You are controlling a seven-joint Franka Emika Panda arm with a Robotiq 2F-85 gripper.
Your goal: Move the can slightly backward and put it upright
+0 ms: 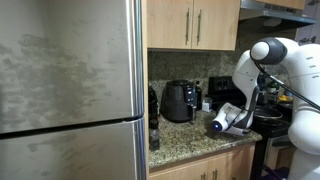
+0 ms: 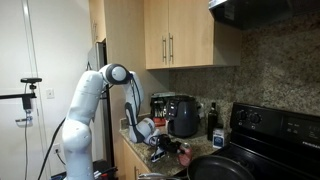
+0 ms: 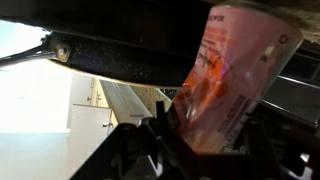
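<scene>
The can (image 3: 235,80) sits in the gripper (image 1: 218,123): in the wrist view the jaws are closed on its upper part from both sides, and it leans over, its base toward the upper right. In an exterior view it shows only as a pinkish-red spot (image 2: 171,148) at the arm's tip, low over the counter (image 1: 190,143); whether it touches the stone cannot be told. Behind it, against the wall, stands the black air fryer (image 1: 179,101), closed, with a dark bottle (image 2: 213,121) to one side. Next to the counter is the stove (image 2: 270,135), with a dark pan (image 2: 214,166) on it; what the pan holds cannot be seen. The cabinets (image 1: 193,24) above are shut. A steel fridge (image 1: 70,90) fills the counter's far end, well apart from the gripper.
</scene>
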